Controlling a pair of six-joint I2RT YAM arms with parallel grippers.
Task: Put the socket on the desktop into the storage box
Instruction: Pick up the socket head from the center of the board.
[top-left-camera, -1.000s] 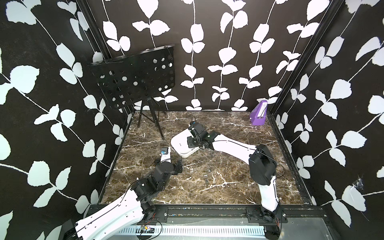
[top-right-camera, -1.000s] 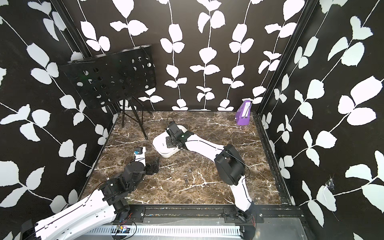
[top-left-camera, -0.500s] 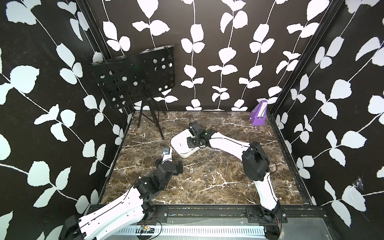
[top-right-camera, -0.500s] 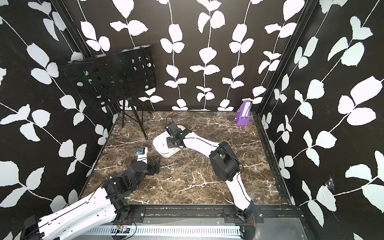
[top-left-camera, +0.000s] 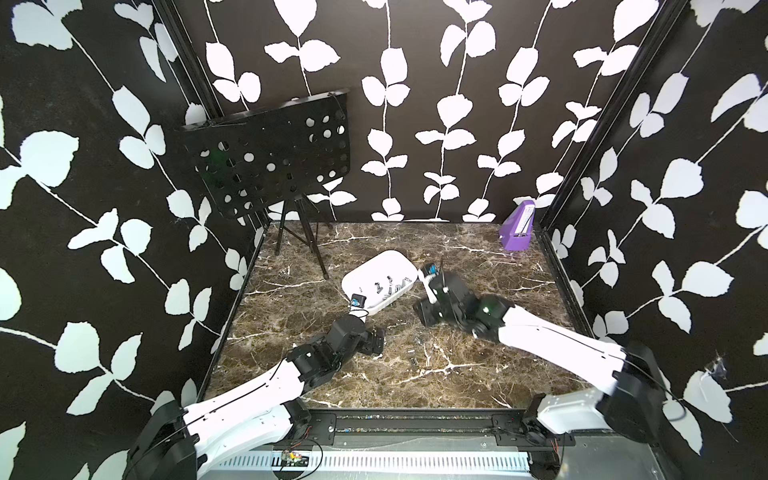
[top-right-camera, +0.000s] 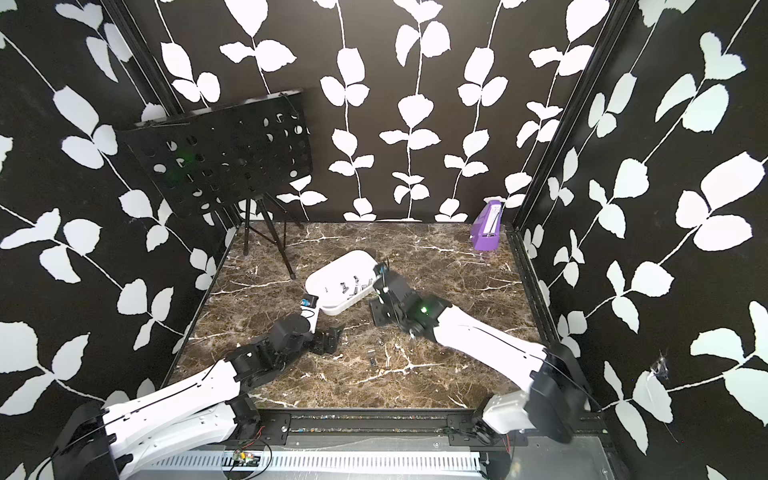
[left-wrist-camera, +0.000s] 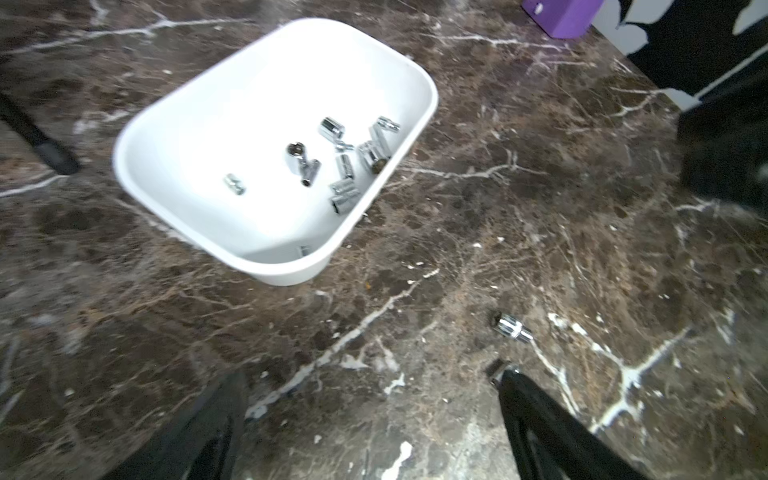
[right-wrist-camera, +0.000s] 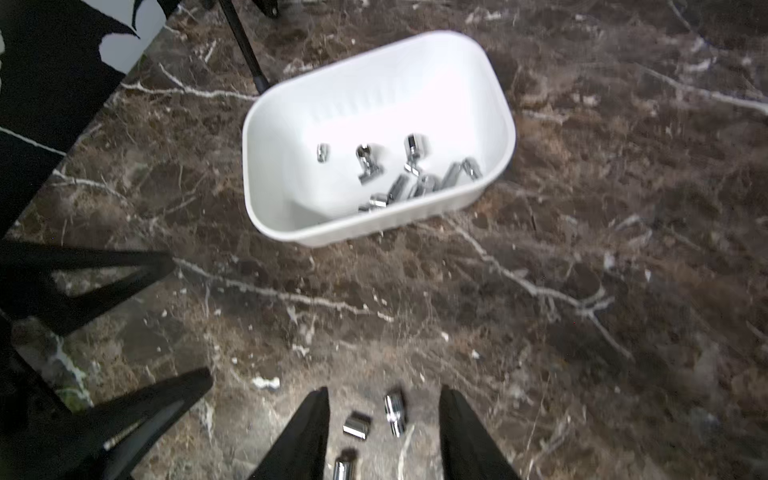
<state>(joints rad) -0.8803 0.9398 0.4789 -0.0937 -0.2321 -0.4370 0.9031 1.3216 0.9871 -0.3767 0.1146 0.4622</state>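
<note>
Right gripper (right-wrist-camera: 384, 391) partly open, empty — loose sockets (right-wrist-camera: 356, 426) on the desktop (right-wrist-camera: 582, 291) show between its fingers. Left gripper (left-wrist-camera: 370, 376) wide apart, empty. In a top view, storage box (top-left-camera: 376, 268) sits at eleven o'clock from them.

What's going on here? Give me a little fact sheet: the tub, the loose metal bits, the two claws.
Storage box: white, on the desktop, several sockets inside
Right gripper: open, holding nothing; three loose sockets on the desktop show between its fingers
Left gripper: open, holding nothing
</note>
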